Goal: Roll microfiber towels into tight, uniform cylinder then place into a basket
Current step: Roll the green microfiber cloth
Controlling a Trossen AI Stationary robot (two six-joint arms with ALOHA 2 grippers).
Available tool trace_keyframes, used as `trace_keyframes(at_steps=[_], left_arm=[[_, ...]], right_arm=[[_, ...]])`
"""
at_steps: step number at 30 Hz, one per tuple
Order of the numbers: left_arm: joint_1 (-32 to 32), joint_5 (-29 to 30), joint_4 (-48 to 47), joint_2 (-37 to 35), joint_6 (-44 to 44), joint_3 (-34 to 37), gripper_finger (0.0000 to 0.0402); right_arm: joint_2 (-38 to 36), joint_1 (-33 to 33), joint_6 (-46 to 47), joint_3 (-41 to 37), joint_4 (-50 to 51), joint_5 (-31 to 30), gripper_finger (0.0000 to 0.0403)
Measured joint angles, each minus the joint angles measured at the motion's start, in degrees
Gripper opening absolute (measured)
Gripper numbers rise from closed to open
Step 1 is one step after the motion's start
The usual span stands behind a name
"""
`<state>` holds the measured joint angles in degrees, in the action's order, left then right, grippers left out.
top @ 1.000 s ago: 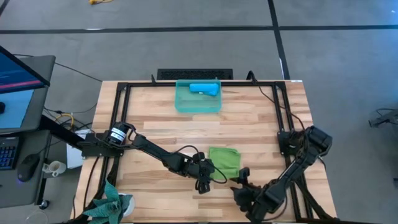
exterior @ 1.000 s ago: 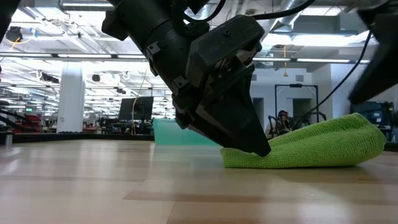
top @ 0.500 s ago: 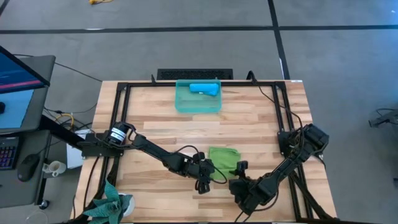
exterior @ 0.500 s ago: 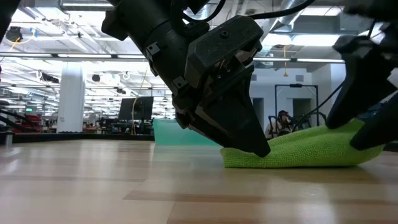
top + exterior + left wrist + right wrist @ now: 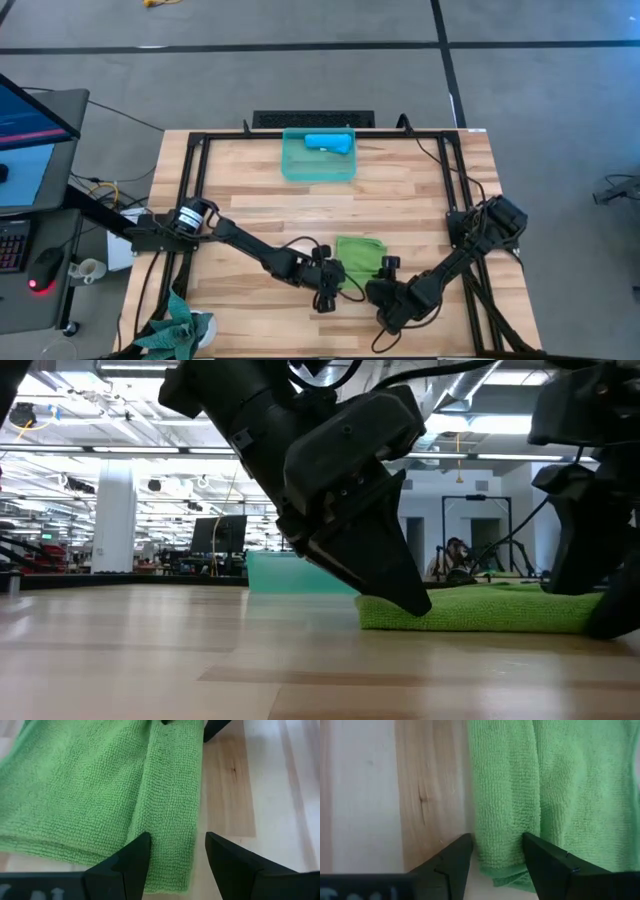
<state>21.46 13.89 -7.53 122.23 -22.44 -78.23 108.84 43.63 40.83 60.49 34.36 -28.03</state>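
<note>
Right gripper (image 5: 384, 283) arrived, nubby green towel (image 5: 361, 256) flattened

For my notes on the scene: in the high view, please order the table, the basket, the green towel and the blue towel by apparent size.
1. table
2. basket
3. green towel, only slightly smaller than the basket; the grippers hide part of it
4. blue towel, rolled up inside the basket

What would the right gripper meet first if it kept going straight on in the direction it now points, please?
Most likely the lime green towel. The right gripper, its fingers apart, points at the towel's folded near edge, which lies between its fingertips on the table. How close it is cannot be read exactly, but nothing else shows in that line.
</note>
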Motion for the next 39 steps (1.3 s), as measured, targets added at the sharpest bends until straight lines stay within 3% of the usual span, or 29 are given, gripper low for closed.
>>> trace_keyframes(at_steps=[21, 35, 39], left_arm=[[0.8, 1.86, -0.89, -0.02, 2.14, -0.58, 0.0188], [1.09, 5.17, -0.91, -0.13, 3.37, -0.62, 0.0188], [1.57, 9.58, -0.93, -0.15, 3.37, -0.62, 0.0188]], right_arm=[[0.22, -0.65, 1.17, 0.02, -0.25, 2.47, 0.0027], [0.28, -0.69, 1.15, -0.02, -0.17, 3.82, 0.0023], [0.28, -0.69, 1.17, -0.02, -0.14, 4.45, 0.0021]])
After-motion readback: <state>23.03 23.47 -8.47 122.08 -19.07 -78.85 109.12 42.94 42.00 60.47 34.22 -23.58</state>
